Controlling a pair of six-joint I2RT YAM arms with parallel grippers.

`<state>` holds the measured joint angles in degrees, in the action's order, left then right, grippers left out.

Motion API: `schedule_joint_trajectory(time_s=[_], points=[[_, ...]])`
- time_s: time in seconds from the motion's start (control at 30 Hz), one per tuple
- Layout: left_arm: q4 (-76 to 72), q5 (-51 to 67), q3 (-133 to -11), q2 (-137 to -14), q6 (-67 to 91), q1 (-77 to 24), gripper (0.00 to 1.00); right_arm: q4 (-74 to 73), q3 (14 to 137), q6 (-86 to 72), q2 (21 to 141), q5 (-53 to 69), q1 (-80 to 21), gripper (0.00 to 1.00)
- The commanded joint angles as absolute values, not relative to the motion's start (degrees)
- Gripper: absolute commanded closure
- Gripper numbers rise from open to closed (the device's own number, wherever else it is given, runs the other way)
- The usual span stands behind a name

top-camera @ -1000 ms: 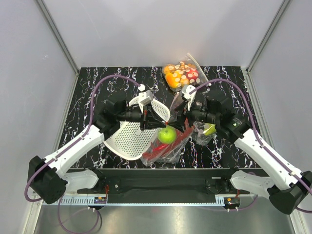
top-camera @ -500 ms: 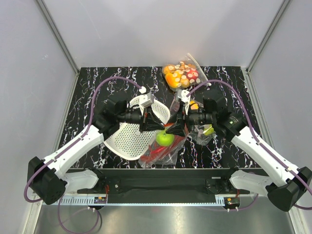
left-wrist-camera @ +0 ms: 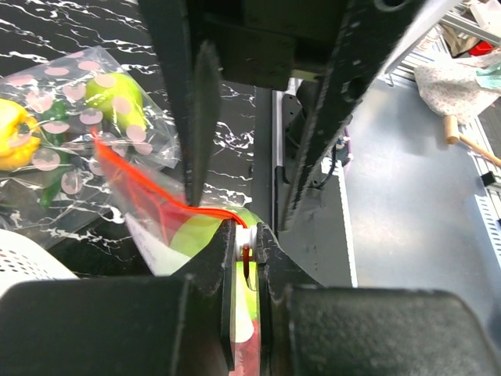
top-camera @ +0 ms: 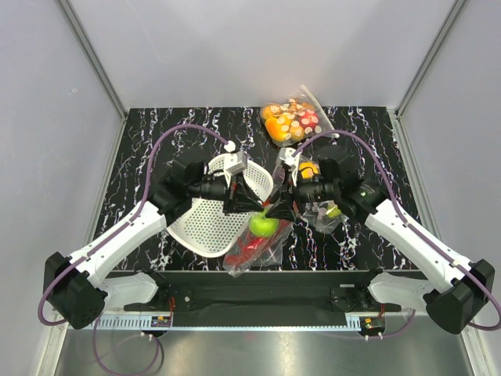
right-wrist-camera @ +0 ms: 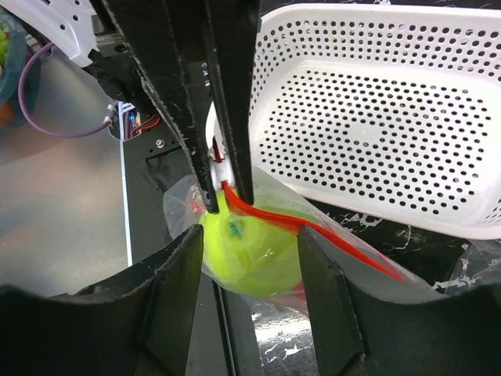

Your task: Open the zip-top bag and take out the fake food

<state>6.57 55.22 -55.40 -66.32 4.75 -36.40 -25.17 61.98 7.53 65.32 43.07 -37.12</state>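
You are looking at a black table (top-camera: 156, 133) veined with white, closed in by plain pale grey walls (top-camera: 258, 47) with metal posts (top-camera: 92, 59) running to the far corners. A white perforated basket (top-camera: 205, 225) lies on its left half. A clear bag with white dots (top-camera: 291, 121), orange and red fruit showing through it, sits by the far edge, and a second dotted bag (top-camera: 327, 213) lies just beside your right wrist. The zip-top bag (top-camera: 252, 249) rests mid-table toward the front edge, just right of the basket, with its mouth end up at the two grippers, which meet tip to tip. Through the plastic you can see the green apple (top-camera: 264, 225) nearest the mouth and the red lobster (top-camera: 244, 252) beyond it toward the near edge. Your left gripper (left-wrist-camera: 245, 239) is clamped tight: its fingers pinch the orange-red zip strip (left-wrist-camera: 149, 196) at a white tab, with only that thin edge between the pads. Your right gripper (right-wrist-camera: 250, 243) is partly open and holds nothing. In its wrist view its fingers sit either side of the apple, and the left gripper's closed tips come down between them onto the strip. In the left wrist view, one right finger (left-wrist-camera: 196, 117) is touching or just beside the strip; you cannot tell which.
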Motion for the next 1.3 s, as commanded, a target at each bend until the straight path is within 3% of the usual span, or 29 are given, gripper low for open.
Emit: schedule_joint_trajectory(time_s=[0.0,0.33,0.73,0.87,0.9,0.97,1.0,1.03,1.13,1.17,1.27], points=[[3.69,59.07,-58.97,-64.07,4.22,-37.18,1.0,-23.29,61.96,7.73,64.87,41.58,-37.35,0.41],[8.26,57.3,-60.12,-64.25,2.02,-37.79,1.0,-24.52,63.28,9.84,60.03,37.97,-37.44,0.37],[9.05,57.57,-61.08,-63.72,1.5,-38.06,1.0,-23.46,63.72,8.53,66.97,45.17,-37.44,0.29],[9.67,55.55,-60.82,-63.72,0.97,-37.97,1.0,-23.55,63.02,7.82,66.36,46.93,-37.44,0.47],[10.02,54.33,-60.82,-63.89,0.79,-37.97,1.0,-23.64,62.84,7.82,65.66,47.19,-37.44,0.56],[9.93,52.83,-60.73,-63.72,0.88,-37.97,0.99,-24.96,62.93,7.91,65.04,47.11,-37.44,0.62],[9.58,52.13,-60.56,-63.72,1.05,-38.06,0.91,-25.48,63.1,7.91,64.78,47.11,-37.44,0.65],[9.41,50.81,-60.3,-63.55,1.32,-38.06,0.62,-26.1,63.11,7.91,64.25,47.11,-37.44,0.71],[8.35,50.19,-59.68,-63.28,1.76,-37.97,0.42,-26.02,62.41,7.21,63.2,46.76,-37.44,1.0],[8.18,50.19,-59.59,-63.19,1.84,-37.97,0.33,-25.58,62.05,6.86,62.85,46.58,-37.44,1.0],[8.17,49.66,-59.41,-63.81,1.93,-38.06,0.19,-25.05,61.17,6.24,62.05,45.79,-37.44,1.0]])
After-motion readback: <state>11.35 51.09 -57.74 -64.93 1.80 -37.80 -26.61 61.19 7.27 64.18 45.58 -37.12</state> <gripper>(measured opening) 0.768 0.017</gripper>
